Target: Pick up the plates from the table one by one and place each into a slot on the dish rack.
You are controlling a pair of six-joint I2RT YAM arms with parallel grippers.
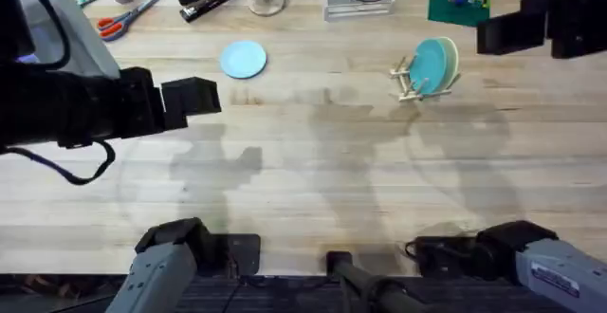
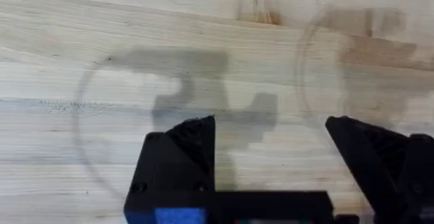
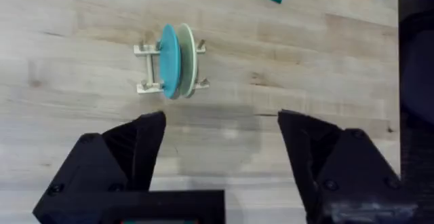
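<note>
Teal round plastic plate (image 1: 432, 64) stood on edge in light-wood peg dish rack (image 1: 410, 83), upper right, pale yellow plate (image 1: 452, 62) slotted behind, paler light blue plate (image 1: 244, 59) lying flat upper left, left gripper (image 2: 271, 159) and right gripper (image 3: 220, 153) jaws spread, nothing held.

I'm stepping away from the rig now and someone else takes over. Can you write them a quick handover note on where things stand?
Left gripper: open, holding nothing, above bare table.
Right gripper: open, holding nothing, up away from the dish rack.
Done: the teal plate stands on edge in the rack, beside a pale yellow plate.
Left: the light blue plate lies flat on the table, far side, left of centre. It needs picking up and slotting into the rack.
</note>
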